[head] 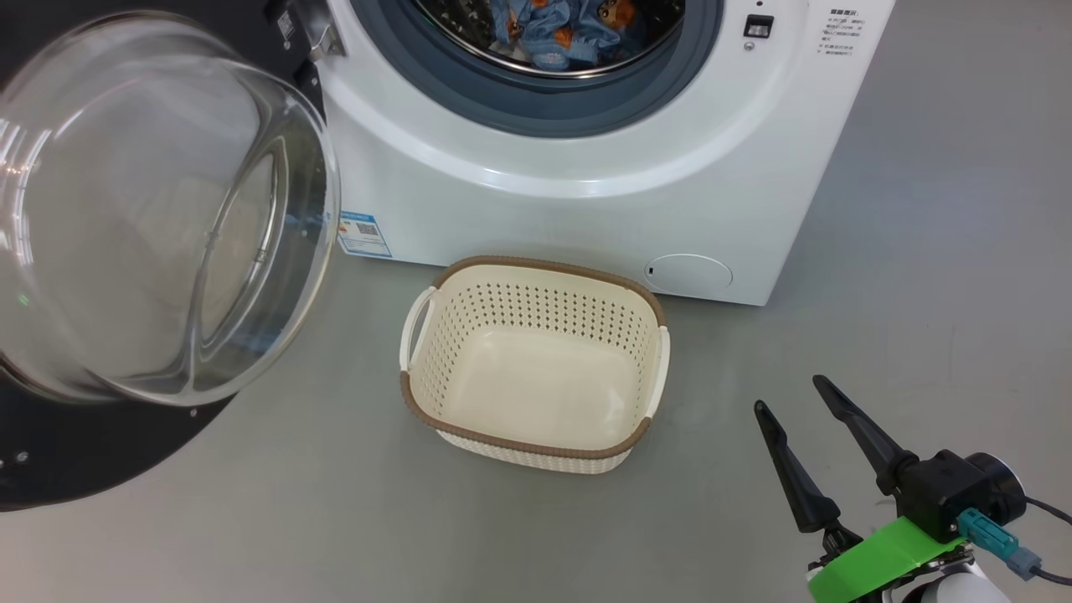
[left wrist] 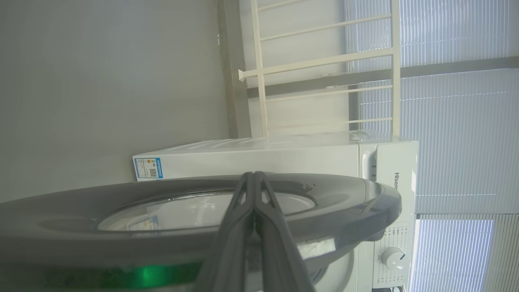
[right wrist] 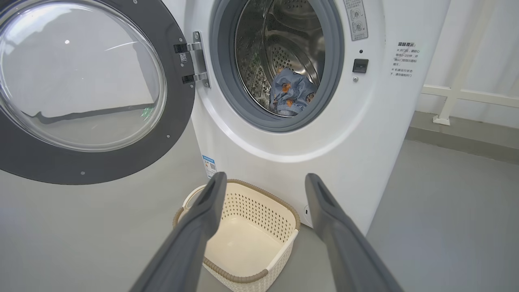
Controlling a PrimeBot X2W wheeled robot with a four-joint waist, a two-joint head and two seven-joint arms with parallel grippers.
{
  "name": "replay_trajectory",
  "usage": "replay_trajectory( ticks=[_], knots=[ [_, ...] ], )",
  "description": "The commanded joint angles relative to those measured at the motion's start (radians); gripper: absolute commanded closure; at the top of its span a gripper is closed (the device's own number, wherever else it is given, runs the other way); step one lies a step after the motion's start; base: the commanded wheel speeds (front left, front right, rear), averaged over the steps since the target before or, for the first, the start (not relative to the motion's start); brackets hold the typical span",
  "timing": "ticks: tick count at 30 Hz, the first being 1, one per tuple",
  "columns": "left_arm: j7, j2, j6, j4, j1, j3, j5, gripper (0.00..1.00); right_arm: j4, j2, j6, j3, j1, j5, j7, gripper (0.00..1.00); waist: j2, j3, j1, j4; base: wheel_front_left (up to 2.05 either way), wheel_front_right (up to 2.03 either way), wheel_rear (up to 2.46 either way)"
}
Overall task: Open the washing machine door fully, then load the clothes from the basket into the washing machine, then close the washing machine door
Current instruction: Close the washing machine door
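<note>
**Door swung wide, clothes in the drum, basket on the floor**

Head view: the big white front-loading washing machine (head: 586, 209) stands on a grey floor (head: 921, 293). Its large round washing machine door (head: 84, 452), glossy black rim around a clear bulging glass bowl, hangs wide open at the left. The clothes (head: 553, 33), light-blue fabric printed with orange-brown figures, lie inside the steel drum, behind the grey-blue seal. The small cream perforated plastic basket (head: 544, 266) with a brown woven-look rim sits on the floor just in front of the machine, its whole pale bottom showing. At the lower right the right gripper (head: 790, 394) hovers over the floor, well apart from the basket, its two dark fingers spread and grasping nothing.

Left wrist view: the left gripper (left wrist: 254, 175) has its fingers pressed flat together with nothing between them. They lie across the outer face of the washing machine door (left wrist: 344, 198); whether they touch it cannot be told. Behind is the machine's white side with a small blue label sticker (left wrist: 148, 167).

Right wrist view: the right gripper (right wrist: 265, 178) points at the machine with its fingers wide apart. Between them shows the basket (right wrist: 263, 194), and above it the clothes (right wrist: 292, 93) low in the drum. The washing machine door (right wrist: 178, 134) stands open on its hinge at the left.
</note>
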Motion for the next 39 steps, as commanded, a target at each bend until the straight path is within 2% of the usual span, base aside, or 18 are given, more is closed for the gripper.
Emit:
replay_trajectory(
  ticks=[1,22,39],
  knots=[
    [0.028,0.028,0.009,-0.043,0.019,-0.001,-0.010,1.00,-0.024,-0.003,0.002,0.014,-0.004,-0.009,-0.005,0.00,0.0000,-0.001,0.0000,0.003,0.00,0.00,0.00],
    [0.080,-0.052,0.049,-0.184,0.078,-0.008,-0.041,1.00,-0.026,0.018,0.002,0.007,-0.001,-0.008,-0.005,0.00,0.0000,-0.028,0.0000,0.009,0.00,0.00,0.00],
    [0.131,-0.073,0.112,-0.327,0.149,-0.020,-0.044,1.00,-0.030,0.024,0.002,0.008,0.019,-0.004,-0.005,0.00,0.0000,-0.067,0.0000,-0.044,0.00,0.00,0.00]
  ],
)
